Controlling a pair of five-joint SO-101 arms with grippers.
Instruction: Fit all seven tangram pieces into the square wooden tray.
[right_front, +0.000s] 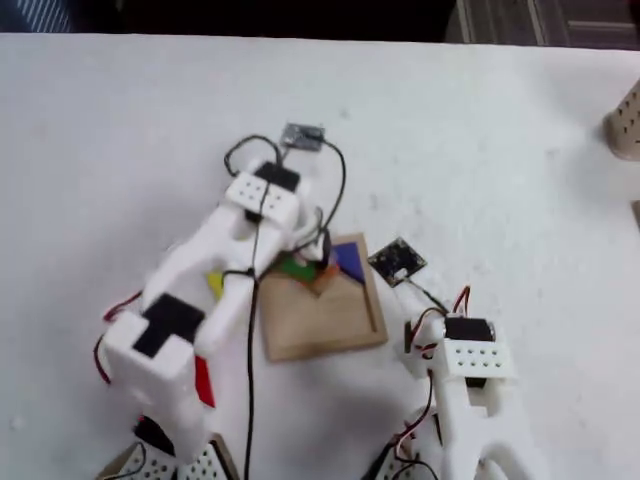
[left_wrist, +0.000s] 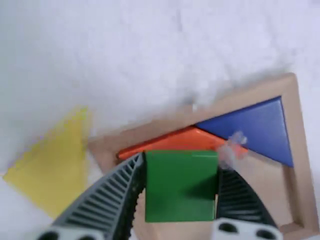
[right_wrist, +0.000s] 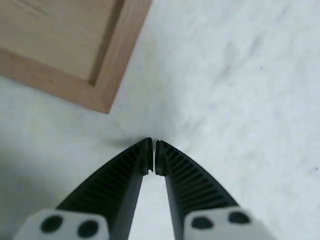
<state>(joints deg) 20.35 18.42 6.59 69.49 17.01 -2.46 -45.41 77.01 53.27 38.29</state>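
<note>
Tangram pieces first: the green square (left_wrist: 181, 192) is pinched between the ribbed fingers (left_wrist: 107, 202) of your left gripper (left_wrist: 180, 165), one finger on each of two opposite sides. Just past the fingertips lies the orange piece (left_wrist: 170, 142), its long edge right beside the square's far edge (I cannot tell whether they touch). Beyond it, toward one finger's side, the blue triangle (left_wrist: 255, 125) fills a corner of the wooden tray (left_wrist: 296, 150). The square is over the tray's bare floor, but I cannot tell whether it rests on it.

Outward from the other finger, outside the rim, the yellow triangle (left_wrist: 50, 165) lies on the white table (left_wrist: 150, 50). The high view shows a red piece (right_front: 203, 380) down by the left arm, well apart from the tray.

Your right gripper (right_wrist: 152, 157) has its fingers pressed together on nothing, tips over the table near a tray corner.

You appear to be seating the third piece, with two already in place. The next move likely calls for lowering the square flat, nudging it flush against the orange edge, then spreading the fingers gently so neither one drags it askew (there is little room near its neighbours). After that, the yellow triangle looks nearest.
</note>
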